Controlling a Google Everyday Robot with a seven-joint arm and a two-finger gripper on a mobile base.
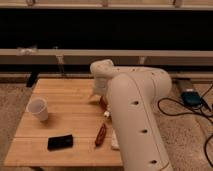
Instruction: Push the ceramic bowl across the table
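The light-wood table (65,92) fills the lower left. Only a thin orange-red sliver of the ceramic bowl (103,102) shows near the table's middle right; the rest is hidden behind my white arm (135,115). My gripper (95,95) hangs at the end of the arm, low over the table, right at the bowl's left edge. I cannot tell whether it touches the bowl.
A white paper cup (38,109) stands at the table's left. A black flat object (60,142) lies near the front edge. A slim dark-red object (101,134) lies front middle, next to a small white item (114,140). Cables and a blue device (191,97) lie on the floor, right.
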